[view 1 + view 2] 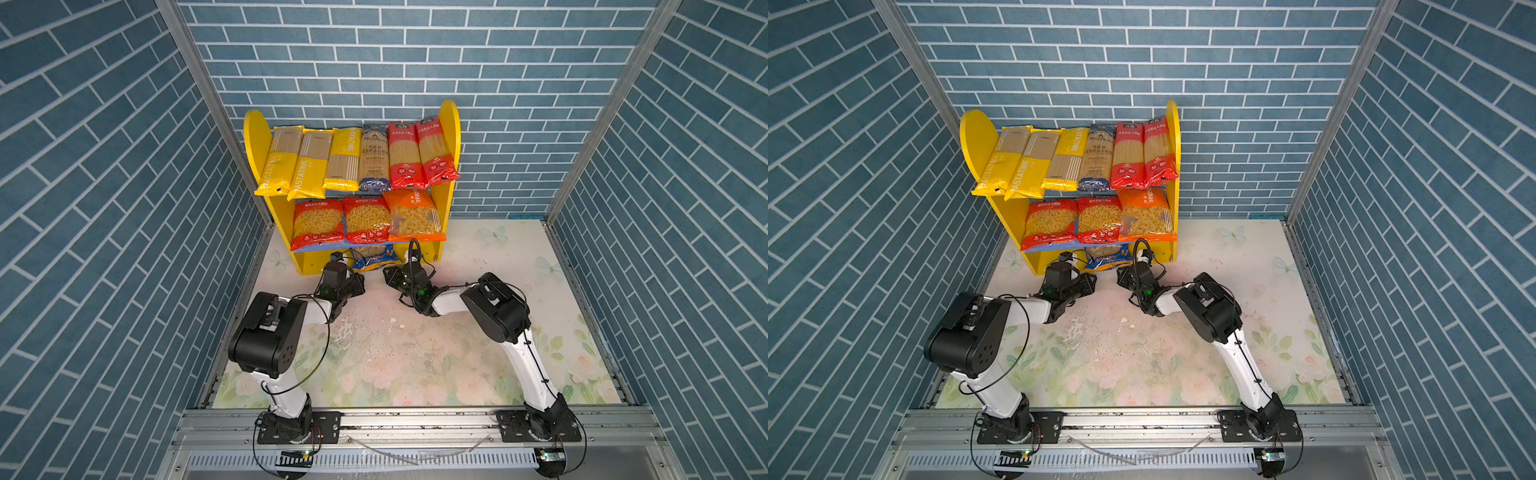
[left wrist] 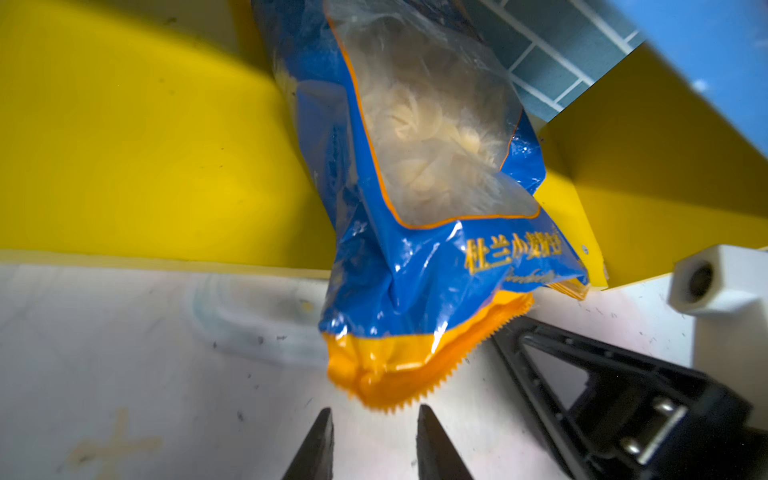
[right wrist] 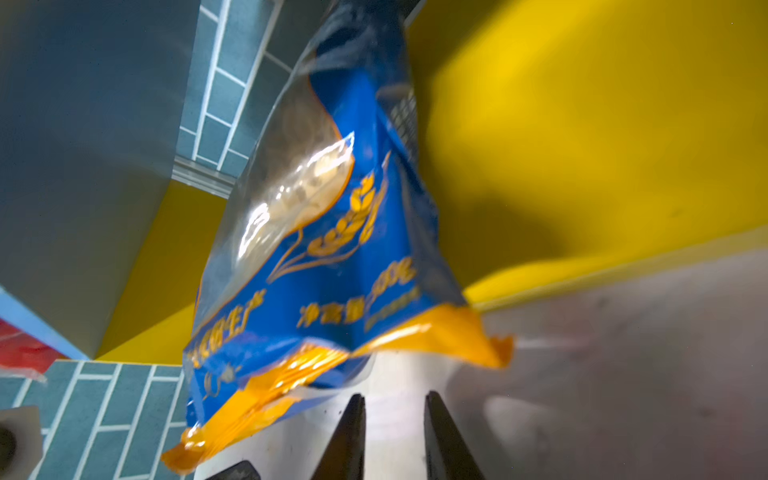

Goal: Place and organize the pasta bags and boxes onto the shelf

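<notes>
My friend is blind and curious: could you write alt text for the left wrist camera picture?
A blue and orange pasta bag sticks out from the bottom of a yellow shelf over a pale table. The left gripper, open and empty, points at its orange end.

Fixed low at the bottom edge in both top views, bent up like elbows and leaning in toward the middle: left arm (image 1: 266, 332) on the left side, right arm (image 1: 496, 307) on the right side. Left gripper (image 1: 358, 286) and right gripper (image 1: 388, 275) facing each other near the middle, close but not touching. At the bottom of the left wrist view, black fingertips (image 2: 320, 449) spread apart, nothing pinched between. At the bottom of the right wrist view, black fingertips (image 3: 349, 436) spread apart too, nothing between.
</notes>
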Controlling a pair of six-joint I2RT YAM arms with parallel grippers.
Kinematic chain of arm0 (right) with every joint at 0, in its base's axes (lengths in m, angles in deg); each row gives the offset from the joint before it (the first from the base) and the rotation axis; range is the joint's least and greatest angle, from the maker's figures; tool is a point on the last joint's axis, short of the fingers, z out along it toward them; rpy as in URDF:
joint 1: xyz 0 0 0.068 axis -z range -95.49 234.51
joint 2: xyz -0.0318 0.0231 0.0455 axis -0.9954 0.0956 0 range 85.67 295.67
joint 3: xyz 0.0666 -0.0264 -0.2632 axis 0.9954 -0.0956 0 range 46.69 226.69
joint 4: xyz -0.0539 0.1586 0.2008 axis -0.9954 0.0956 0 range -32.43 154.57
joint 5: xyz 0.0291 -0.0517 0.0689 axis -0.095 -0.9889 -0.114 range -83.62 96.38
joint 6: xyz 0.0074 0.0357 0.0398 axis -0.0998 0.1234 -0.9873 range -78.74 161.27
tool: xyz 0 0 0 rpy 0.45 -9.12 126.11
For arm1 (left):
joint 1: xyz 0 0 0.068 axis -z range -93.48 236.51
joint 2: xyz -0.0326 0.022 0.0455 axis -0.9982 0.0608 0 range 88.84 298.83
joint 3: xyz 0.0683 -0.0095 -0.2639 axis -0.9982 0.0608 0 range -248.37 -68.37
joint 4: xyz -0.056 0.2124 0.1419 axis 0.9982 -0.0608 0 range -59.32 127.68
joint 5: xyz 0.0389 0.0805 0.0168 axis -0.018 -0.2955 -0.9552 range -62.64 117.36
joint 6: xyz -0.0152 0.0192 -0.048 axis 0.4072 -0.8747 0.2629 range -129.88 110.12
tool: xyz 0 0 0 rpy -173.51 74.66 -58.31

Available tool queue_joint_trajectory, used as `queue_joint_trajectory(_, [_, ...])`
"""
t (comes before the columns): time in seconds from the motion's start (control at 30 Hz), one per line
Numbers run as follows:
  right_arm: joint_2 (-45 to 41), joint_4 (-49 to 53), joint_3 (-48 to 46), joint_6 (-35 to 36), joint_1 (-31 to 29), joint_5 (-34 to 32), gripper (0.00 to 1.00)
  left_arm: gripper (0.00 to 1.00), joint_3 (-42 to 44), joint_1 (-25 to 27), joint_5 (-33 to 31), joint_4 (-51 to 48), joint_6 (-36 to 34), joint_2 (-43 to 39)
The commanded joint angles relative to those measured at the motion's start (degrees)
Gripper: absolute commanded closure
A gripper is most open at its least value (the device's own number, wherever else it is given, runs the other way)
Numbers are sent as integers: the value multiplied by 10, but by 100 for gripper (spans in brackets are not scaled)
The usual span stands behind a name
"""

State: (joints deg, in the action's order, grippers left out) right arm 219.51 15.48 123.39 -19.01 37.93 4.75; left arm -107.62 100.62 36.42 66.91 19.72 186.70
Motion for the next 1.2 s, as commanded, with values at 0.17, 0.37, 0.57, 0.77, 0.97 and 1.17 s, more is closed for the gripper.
queue_joint_trajectory(0.17, [39, 27, 88, -4, -7, 16, 73, 64, 57, -1, -14, -29, 15, -94])
queue_joint_trajectory(0.37, [42, 22, 88, -15, -10, 21, 73, 64, 93, -1, -44, -93, 5, -200])
queue_joint_trajectory(0.57, [-12, 12, 22, 1, -12, 45, 73, 63, 89, 0, -54, -188, -14, -300])
queue_joint_trajectory(0.77, [-111, 22, -87, 44, -15, 64, 72, 57, 104, 15, -112, -297, -35, -440])
queue_joint_trajectory(0.97, [-227, 53, -208, 137, -15, 55, 72, 47, 115, 43, -165, -370, -56, -534])
queue_joint_trajectory(1.17, [-416, 191, -319, 274, -9, 6, 70, 40, 91, 62, -232, -433, -88, -581])
